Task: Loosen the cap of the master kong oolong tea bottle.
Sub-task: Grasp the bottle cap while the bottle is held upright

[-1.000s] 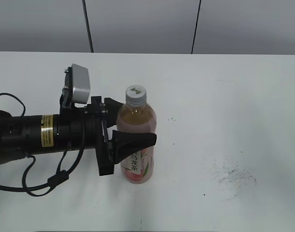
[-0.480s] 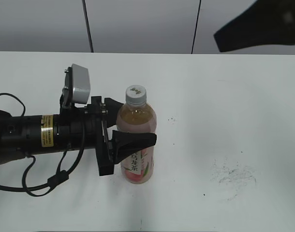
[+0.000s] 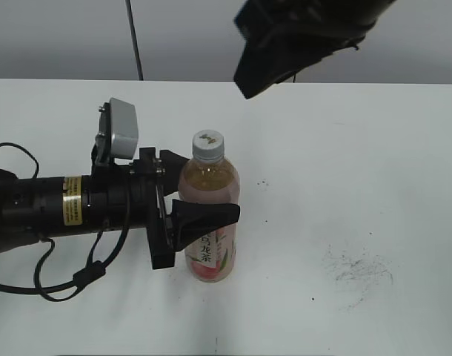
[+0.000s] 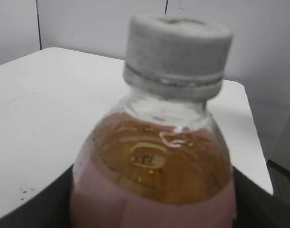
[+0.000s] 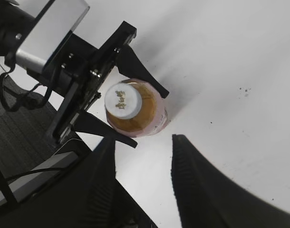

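Bracing step, by the look of it: the left pincer [image 3: 200, 208] clamps the master kong oolong tea bottle [image 3: 209, 222] at mid-body, one finger across the front of the label, the other behind the shoulder.

Item 1, near: bottle. Stands upright on the white table [image 3: 344, 185], left of centre, at about 7 o'clock from the table's middle in the exterior view. Clear plastic, pink label below. Contents: amber tea, filling the shoulder up to the base of the neck in the left wrist view.

Item 2: the cap [image 3: 209, 145]. White-grey, ribbed rim, dark mark on top. Seated on the neck with its collar ring beneath; appears not yet loosened. Nothing touches it.

Item 3, far: right pincer [image 5: 142, 156]. Hangs above and behind the bottle, at roughly 1 o'clock from the cap in the exterior view. Fingers about half open, holding nothing; the cap sits at about 11 o'clock from their gap in the right wrist view.

Next move, as judged: lower the right pincer over the cap, centre it between the fingers, close on the ribbed rim, twist while the left keeps the body from turning.
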